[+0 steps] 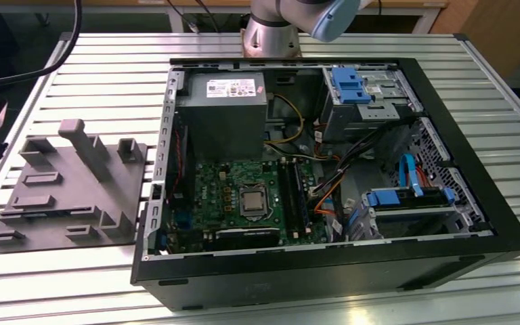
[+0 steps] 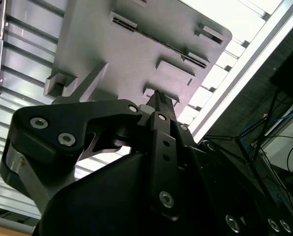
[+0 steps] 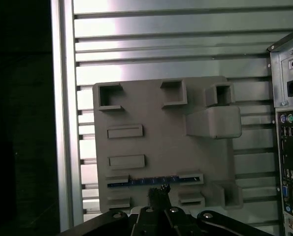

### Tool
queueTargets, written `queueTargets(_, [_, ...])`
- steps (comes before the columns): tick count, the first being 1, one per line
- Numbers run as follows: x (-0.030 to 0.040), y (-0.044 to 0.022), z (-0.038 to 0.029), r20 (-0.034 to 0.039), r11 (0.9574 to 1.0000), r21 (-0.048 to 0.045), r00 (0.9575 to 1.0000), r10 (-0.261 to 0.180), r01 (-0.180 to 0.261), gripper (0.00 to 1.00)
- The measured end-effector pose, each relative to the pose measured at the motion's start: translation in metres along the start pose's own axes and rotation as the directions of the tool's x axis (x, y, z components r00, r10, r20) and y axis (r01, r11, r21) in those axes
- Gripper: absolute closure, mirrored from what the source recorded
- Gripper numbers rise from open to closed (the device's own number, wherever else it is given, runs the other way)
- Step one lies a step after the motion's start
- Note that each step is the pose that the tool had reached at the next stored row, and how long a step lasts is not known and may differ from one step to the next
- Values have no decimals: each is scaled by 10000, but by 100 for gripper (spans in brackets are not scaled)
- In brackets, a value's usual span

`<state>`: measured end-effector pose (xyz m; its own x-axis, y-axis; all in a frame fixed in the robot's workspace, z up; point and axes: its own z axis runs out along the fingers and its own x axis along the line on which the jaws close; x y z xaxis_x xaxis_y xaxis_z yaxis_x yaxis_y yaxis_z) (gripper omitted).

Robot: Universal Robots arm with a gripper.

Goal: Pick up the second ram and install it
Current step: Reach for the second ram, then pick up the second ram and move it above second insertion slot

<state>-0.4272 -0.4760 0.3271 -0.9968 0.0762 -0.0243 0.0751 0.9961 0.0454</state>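
Gripper (image 3: 159, 192) well above ram (image 3: 136, 182) in tray (image 1: 70, 203), exterior view's left, fingers (image 2: 159, 100) look closed, empty; descending unopened risks chipping ram's edge.

One computer case (image 1: 332, 271), one grey tray (image 1: 78, 198) at the exterior view's left, one ram stick (image 3: 141, 181) in that tray, one power supply (image 1: 224, 112), two blue brackets (image 1: 349, 84), one tabletop (image 1: 106, 61).
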Motion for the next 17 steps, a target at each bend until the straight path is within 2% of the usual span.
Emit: queueTargets(17, [0,-3,12,0,10000,0,10000,0,0,89])
